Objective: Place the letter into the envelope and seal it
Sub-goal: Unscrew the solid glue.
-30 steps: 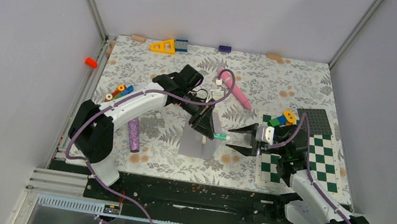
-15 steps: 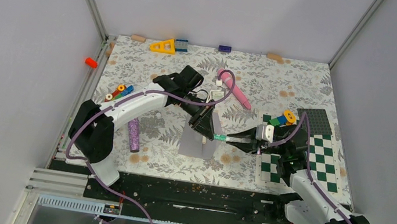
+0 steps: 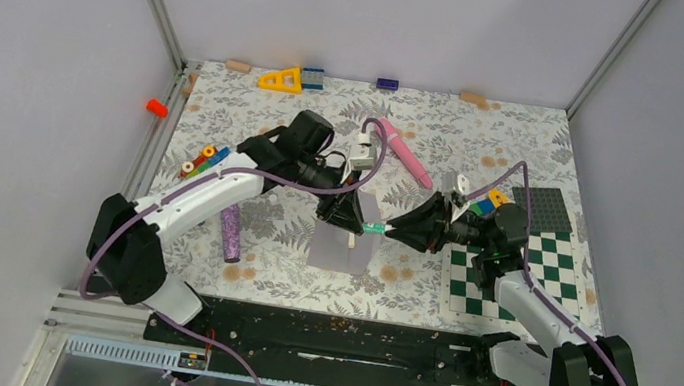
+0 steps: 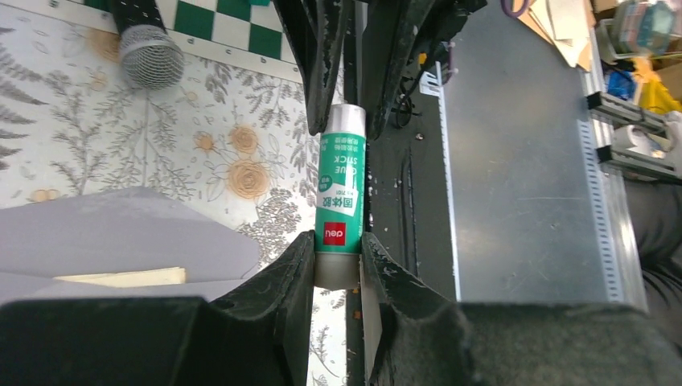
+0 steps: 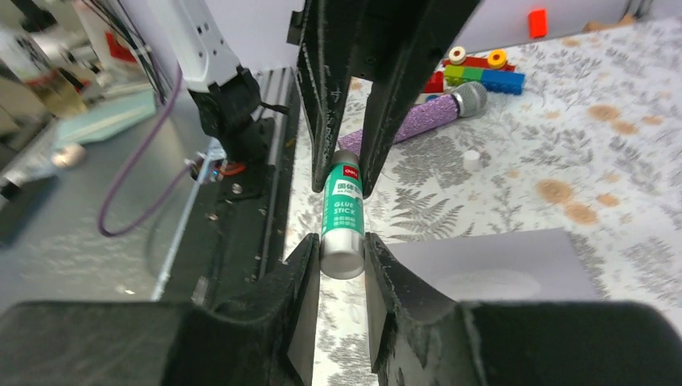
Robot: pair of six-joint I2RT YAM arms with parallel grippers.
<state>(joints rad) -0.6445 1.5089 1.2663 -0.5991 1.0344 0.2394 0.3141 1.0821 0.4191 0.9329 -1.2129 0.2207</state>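
The floral-patterned table carries the green-and-white checkerboard mat towards 4 o'clock of its middle, and the envelope is laid flat near the middle, its flap opened. A cream strip, possibly the letter, is seen at the envelope's mouth, though the wrist view is too partial for certainty. Above the envelope's right part the left gripper is clenched on one end of a glue stick, and the right gripper, facing it from 3 o'clock, is clenched on the other end. The stick's long axis runs 9 to 3 o'clock in the top view, bridged between the two claws. The cap is judged to be about to be drawn off along that line, after which the flap, at 6 o'clock of the left claw, is nearest to that arm. A purple microphone lies at 9 o'clock of the envelope, well apart, and nothing is seen to stand between stick and flap.
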